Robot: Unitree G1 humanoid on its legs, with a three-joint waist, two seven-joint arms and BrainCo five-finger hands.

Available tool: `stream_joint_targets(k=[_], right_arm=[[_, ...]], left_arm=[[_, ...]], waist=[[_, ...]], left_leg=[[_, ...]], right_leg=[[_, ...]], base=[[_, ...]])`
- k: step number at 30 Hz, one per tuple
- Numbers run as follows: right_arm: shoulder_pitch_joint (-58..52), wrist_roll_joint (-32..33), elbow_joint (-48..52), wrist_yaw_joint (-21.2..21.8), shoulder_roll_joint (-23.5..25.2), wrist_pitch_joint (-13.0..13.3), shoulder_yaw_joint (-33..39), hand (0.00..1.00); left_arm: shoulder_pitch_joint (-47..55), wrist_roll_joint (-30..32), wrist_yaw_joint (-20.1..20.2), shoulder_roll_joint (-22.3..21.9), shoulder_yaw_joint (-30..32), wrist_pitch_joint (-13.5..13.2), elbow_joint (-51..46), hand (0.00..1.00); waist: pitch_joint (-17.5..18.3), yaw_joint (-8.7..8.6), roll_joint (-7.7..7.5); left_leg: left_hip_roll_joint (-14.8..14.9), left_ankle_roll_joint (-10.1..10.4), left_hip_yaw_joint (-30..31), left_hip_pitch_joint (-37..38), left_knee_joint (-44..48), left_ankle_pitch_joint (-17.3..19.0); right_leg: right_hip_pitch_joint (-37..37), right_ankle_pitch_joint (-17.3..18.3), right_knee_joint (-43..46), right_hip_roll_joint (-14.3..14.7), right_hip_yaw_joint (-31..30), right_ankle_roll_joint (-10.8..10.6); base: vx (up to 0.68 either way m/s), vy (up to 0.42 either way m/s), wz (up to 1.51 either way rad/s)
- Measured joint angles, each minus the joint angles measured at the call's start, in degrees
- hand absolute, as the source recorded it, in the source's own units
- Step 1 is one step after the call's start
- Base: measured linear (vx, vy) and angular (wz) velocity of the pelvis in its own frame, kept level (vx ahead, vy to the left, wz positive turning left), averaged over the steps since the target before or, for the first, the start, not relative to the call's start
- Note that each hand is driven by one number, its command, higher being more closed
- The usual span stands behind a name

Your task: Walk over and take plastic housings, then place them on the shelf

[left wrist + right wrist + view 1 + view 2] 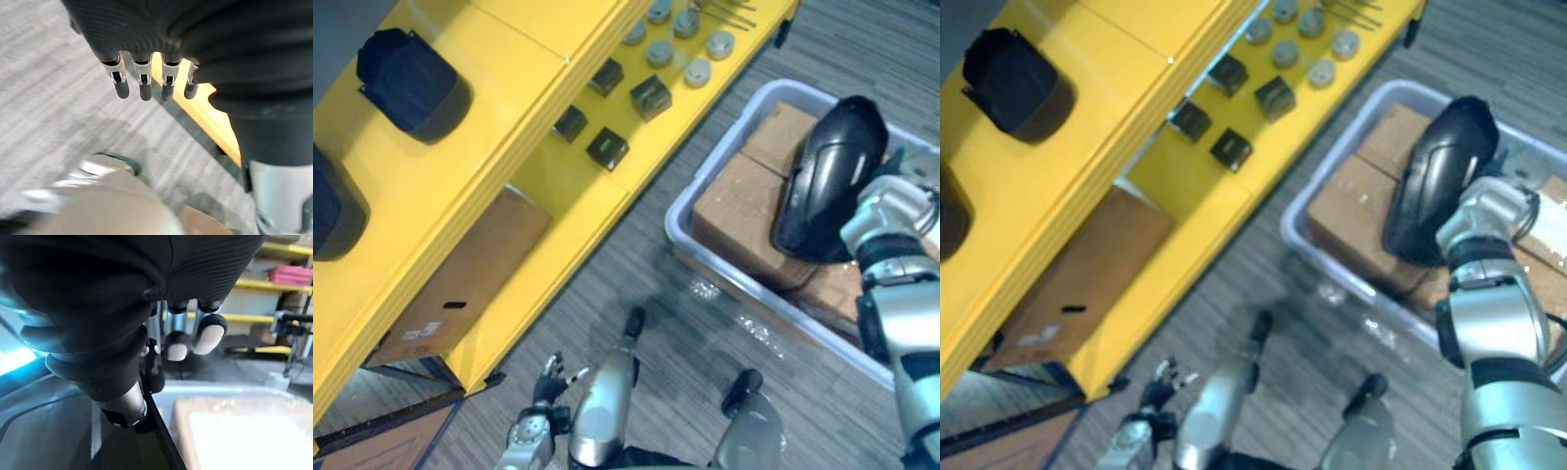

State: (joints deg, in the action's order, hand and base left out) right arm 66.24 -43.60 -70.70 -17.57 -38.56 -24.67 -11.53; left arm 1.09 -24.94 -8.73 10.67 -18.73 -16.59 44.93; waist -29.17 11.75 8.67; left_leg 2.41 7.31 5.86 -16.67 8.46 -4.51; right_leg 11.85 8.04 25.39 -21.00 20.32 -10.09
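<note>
While gripped, the housing [827, 166] gleams—black, smooth, curved.

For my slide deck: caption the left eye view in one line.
Right robot hand holds a black plastic housing at the grey bin of cardboard boxes, beside the yellow shelf.

You will find the right arm [906, 338], right edge, silver-grey with black joint bands. Left hand [146, 29]: dark ribbed cover, silver fingers [120, 81], dark tips.
</note>
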Motion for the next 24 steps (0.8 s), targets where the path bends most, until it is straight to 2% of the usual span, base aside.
stream_joint_targets(k=[3, 6, 7, 8, 10, 11, 13, 15, 18, 22, 24], right_arm=[[0.3, -0.2, 0.0, 0.0, -0.2, 2.3, -0.5, 1.00], [0.7, -0.7, 0.1, 0.8, -0.2, 5.2, -2.3, 1.00], [1.1, -0.5, 0.3, 2.5, -0.2, 7.1, -2.8, 1.00], [1.1, -0.5, 0.3, 2.8, -0.2, 7.4, -2.9, 1.00], [1.2, 0.0, 1.2, 5.7, -0.3, 10.2, -4.7, 1.00], [1.2, 0.1, 1.4, 6.6, -0.3, 10.8, -5.3, 1.00], [0.8, 0.1, 3.3, 10.9, -0.3, 12.8, -7.8, 1.00], [-0.2, 0.2, 5.2, 13.7, -0.3, 13.8, -9.3, 1.00], [-1.3, 2.3, 5.4, 15.1, -0.3, 14.6, -11.6, 1.00], [-2.8, 3.7, 7.4, 14.2, -0.5, 14.8, -11.5, 1.00], [-4.0, 4.7, 10.0, 12.1, -0.6, 14.9, -11.5, 1.00]], left_arm=[[0.1, -1.6, -0.4, 0.0, -0.2, -0.1, -2.4, 0.00], [0.1, -1.9, -1.2, -2.1, -1.8, 0.0, -5.4, 0.00], [0.0, -1.9, -1.3, -2.1, -1.8, 0.0, -6.1, 0.00], [0.0, -1.9, -1.3, -2.1, -1.8, 0.0, -6.1, 0.00], [0.0, -1.9, -1.7, -2.0, -1.8, 0.2, -6.1, 0.00], [0.0, -2.0, -1.7, -2.0, -1.8, 0.3, -6.1, 0.00], [0.0, -1.9, -2.0, -2.0, -1.8, 0.5, -6.0, 0.00], [0.0, -1.9, -2.1, -2.0, -1.8, 0.6, -6.0, 0.00], [0.0, -1.7, -2.3, -2.0, -1.7, 0.5, -6.0, 0.00], [0.2, -1.1, -2.5, -2.1, -1.9, -0.1, -9.0, 0.00], [0.3, -1.1, -2.5, -2.1, -2.8, 0.0, -18.4, 0.00]], waist=[[0.0, -0.34, 0.00], [0.0, -0.40, 0.00], [0.0, -0.37, -0.01], [0.0, -0.37, -0.01], [0.0, -0.86, -0.01], [0.0, -0.99, -0.01], [0.0, -1.37, -0.01], [0.0, -1.35, -0.01], [0.0, -1.40, -0.02], [0.0, -1.73, -0.06], [0.0, -1.93, -0.06]], left_leg=[[0.2, 0.0, -0.4, 0.4, -0.1, 0.0], [0.7, 0.0, -1.0, 0.5, -0.2, 0.0], [1.0, 0.0, -1.5, 0.6, -0.2, 0.0], [1.1, 0.0, -1.6, 0.6, -0.2, 0.0], [1.3, 0.0, -1.9, 0.7, -0.2, 0.0], [1.3, 0.0, -1.9, 0.7, -0.2, 0.0], [1.6, 0.0, -2.2, 0.7, -0.2, 0.0], [2.0, 0.1, -2.4, 0.7, -0.3, 0.0], [2.2, 0.1, -2.6, 0.7, -0.3, 0.0], [2.2, 0.1, -2.9, 0.8, -0.5, 0.0], [2.3, 0.1, -3.1, 0.8, -0.5, 0.0]], right_leg=[[-0.1, -0.1, -0.2, 0.1, -0.3, 0.0], [-0.2, -0.7, -1.2, 0.4, -0.6, 0.1], [-0.2, -1.0, -1.6, 0.9, -0.9, 0.3], [-0.2, -1.0, -1.7, 1.0, -0.9, 0.3], [-0.2, -1.4, -2.1, 1.2, -1.2, 0.3], [-0.1, -1.4, -2.1, 1.2, -1.3, 0.3], [-0.1, -1.7, -2.5, 1.5, -1.4, 0.3], [-0.1, -2.0, -3.1, 2.1, -1.6, 0.5], [0.0, -2.1, -3.1, 2.1, -1.7, 0.5], [0.0, -2.2, -3.3, 2.2, -1.8, 0.5], [0.1, -2.4, -3.6, 2.2, -2.0, 0.5]], base=[[-0.01, -0.012, -0.06], [-0.01, -0.003, -0.11], [-0.02, -0.006, -0.14], [-0.02, -0.013, -0.14], [-0.01, -0.008, -0.07], [-0.02, -0.009, -0.03], [-0.02, -0.009, -0.06], [-0.02, -0.019, -0.09], [-0.01, -0.006, -0.02], [0.00, -0.003, -0.01], [-0.01, -0.010, -0.04]])
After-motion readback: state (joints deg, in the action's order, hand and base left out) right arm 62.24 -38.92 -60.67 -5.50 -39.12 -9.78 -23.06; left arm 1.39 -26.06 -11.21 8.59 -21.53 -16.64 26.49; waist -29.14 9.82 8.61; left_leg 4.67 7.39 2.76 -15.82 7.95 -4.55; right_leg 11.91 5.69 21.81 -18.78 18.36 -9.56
